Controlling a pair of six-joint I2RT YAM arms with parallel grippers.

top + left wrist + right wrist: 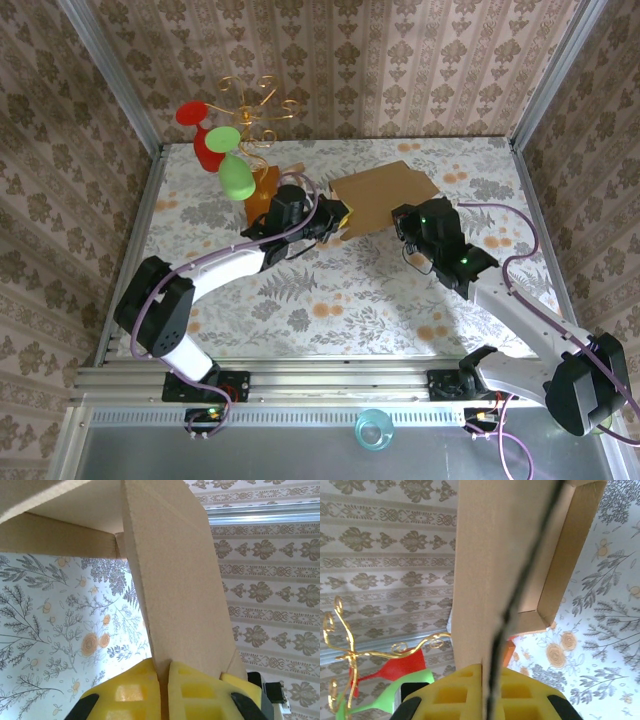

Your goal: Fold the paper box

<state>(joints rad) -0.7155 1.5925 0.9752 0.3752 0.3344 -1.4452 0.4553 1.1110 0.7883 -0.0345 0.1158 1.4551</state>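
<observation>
Left pincer (164, 674) was closed on an upright flap of the paper box (385, 193); right pincer (488, 672) was closed on the opposite edge, with the box spanning between them. Looked partly done: at least one side wall was up, closing remained. The overhead view gave the box outline, the wrist views the pinch lines. The right wrist view also caught the gold wire stand (350, 652) beyond that pincer.

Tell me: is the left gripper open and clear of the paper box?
No, the left gripper is pinched shut on a flap of the paper box.
</observation>
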